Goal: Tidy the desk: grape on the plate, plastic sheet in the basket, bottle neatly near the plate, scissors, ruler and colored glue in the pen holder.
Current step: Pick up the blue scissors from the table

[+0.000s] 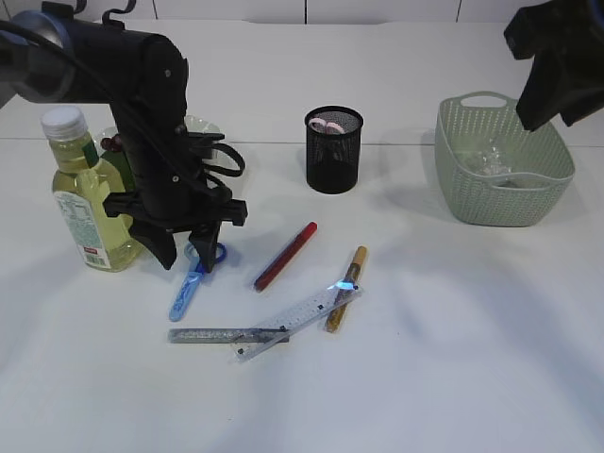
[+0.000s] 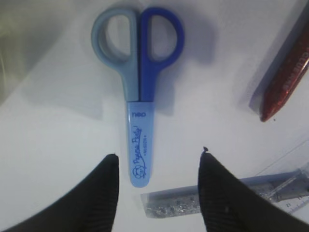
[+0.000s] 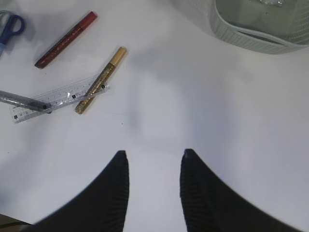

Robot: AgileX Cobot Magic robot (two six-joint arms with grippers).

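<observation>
**Left end effector poised over the scissors**

My left end effector [image 2: 157,193] hangs just above the blue scissors [image 2: 138,92], fingers spread apart and holding nothing; the capped blade tip lies between them. In my left wrist view the scissors' long axis runs straight up the picture, handle loops at the far end, tip toward me. In the exterior view the same scissors [image 1: 193,276] lie on the white bench [image 1: 453,359] with loops toward the bottle [image 1: 83,193] and tip slanting down-left, partly hidden behind my arm.

My right end effector [image 3: 153,186] is released too, empty, raised over bare bench near the green basket [image 3: 251,34].

The exterior view alone shows the black mesh pen holder [image 1: 333,149] with something pink inside, and a clear crumpled sheet lying in the basket [image 1: 505,160]. My right wrist view gives the clearest look at the glue pens: the red one [image 3: 65,39] and gold one [image 3: 100,80] both slant up-right, the silver one [image 3: 24,100] lies nearly level, and the clear ruler [image 3: 58,99] crosses the silver and gold pens.
</observation>
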